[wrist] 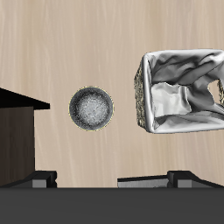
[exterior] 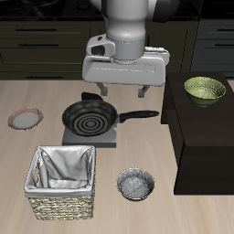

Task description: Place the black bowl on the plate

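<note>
I see my gripper [exterior: 122, 91] hanging high over the middle of the table, above the pan [exterior: 90, 117], its two fingers apart and holding nothing. The black bowl [exterior: 135, 184] sits on the bare tabletop at the lower centre of the exterior frame, near the front edge, just beside the basket [exterior: 62, 181] but not touching it. From the wrist camera I look straight down on the bowl [wrist: 91, 108], upright, mottled grey inside, with the cloth-lined basket [wrist: 179, 90] close by. The plate [exterior: 25, 118] lies at the left edge of the exterior frame, well apart from the bowl. A green bowl [exterior: 205, 89] rests on the dark cabinet [exterior: 203, 146] at the right.
</note>
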You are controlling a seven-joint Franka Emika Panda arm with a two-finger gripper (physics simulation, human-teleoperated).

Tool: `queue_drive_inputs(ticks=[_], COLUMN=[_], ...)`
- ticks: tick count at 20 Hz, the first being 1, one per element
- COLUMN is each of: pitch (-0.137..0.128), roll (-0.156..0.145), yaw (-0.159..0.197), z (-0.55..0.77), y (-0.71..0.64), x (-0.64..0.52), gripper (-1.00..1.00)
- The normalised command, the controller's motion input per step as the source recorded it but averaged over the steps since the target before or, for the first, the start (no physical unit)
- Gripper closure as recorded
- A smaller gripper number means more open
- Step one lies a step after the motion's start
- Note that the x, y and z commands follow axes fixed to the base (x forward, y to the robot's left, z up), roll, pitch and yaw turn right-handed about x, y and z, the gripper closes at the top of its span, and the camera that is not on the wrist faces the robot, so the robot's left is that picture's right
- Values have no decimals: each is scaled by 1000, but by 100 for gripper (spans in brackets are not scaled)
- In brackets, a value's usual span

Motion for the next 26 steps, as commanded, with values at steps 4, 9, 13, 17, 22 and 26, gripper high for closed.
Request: queue_drive_inputs(ticks=[4,9,13,17,22,26], pitch=[-15,17,22,21,14,22], roll=[-27,46,47,21,-7,-12], yaw=[6,19,22,8,20,16], z=[9,-57,-127,-145,-158,-211], y=[25,107,54,30,14,10], x=[252,232,111,62,109,128], gripper=[-100,-100,-100,-100,-100,-100])
